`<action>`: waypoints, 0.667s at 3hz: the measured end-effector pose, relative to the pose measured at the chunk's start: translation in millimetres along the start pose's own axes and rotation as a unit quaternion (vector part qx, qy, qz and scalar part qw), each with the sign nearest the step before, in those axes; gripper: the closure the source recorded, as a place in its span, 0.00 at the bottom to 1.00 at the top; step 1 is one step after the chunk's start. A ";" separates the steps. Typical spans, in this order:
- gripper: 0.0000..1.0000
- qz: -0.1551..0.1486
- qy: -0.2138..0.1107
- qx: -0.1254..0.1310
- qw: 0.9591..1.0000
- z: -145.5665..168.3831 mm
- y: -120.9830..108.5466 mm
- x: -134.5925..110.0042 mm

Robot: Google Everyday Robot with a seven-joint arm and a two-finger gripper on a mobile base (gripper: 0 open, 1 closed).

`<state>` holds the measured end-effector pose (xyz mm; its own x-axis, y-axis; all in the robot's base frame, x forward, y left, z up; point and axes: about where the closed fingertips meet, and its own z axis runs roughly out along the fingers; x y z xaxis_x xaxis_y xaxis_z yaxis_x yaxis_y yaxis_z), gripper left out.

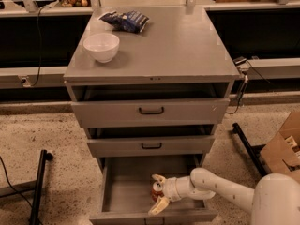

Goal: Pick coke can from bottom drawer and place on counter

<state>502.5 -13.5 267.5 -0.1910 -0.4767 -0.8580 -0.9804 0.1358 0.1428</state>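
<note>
I see a grey three-drawer cabinet (150, 111) at the centre of the camera view, standing on a speckled floor. Its smooth grey rectangular counter (178, 46) forms the top surface. The robot's white arm (220, 191) enters from the lower right and reaches leftward into the cabinet's lowest level.

The deep grey bottom drawer (124, 193) is pulled out, and its plain floor is exposed. The two shallower grey drawers with black handles (151, 110) above it stand slightly ajar. A brown cardboard box (281, 146) sits on the floor at the right edge.

A round white bowl (101, 46) rests on the counter near its left edge. A crumpled blue snack bag (124, 20) lies behind the bowl, apart from it.

The gripper (154, 194) is inside the bottom drawer, right of centre. Its pale fingers (159, 205) are spread wide, one on either side of the small red-orange coke can (158, 188). The can stands on the drawer floor between them.
</note>
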 end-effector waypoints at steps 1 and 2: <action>0.00 0.026 -0.014 0.018 0.999 7.4 -15.7 22.9; 0.00 0.047 -0.034 0.050 0.997 4.5 -33.9 34.1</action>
<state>529.4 -30.4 231.1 -0.2748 -0.3980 -0.8753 -0.9479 0.2650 0.1771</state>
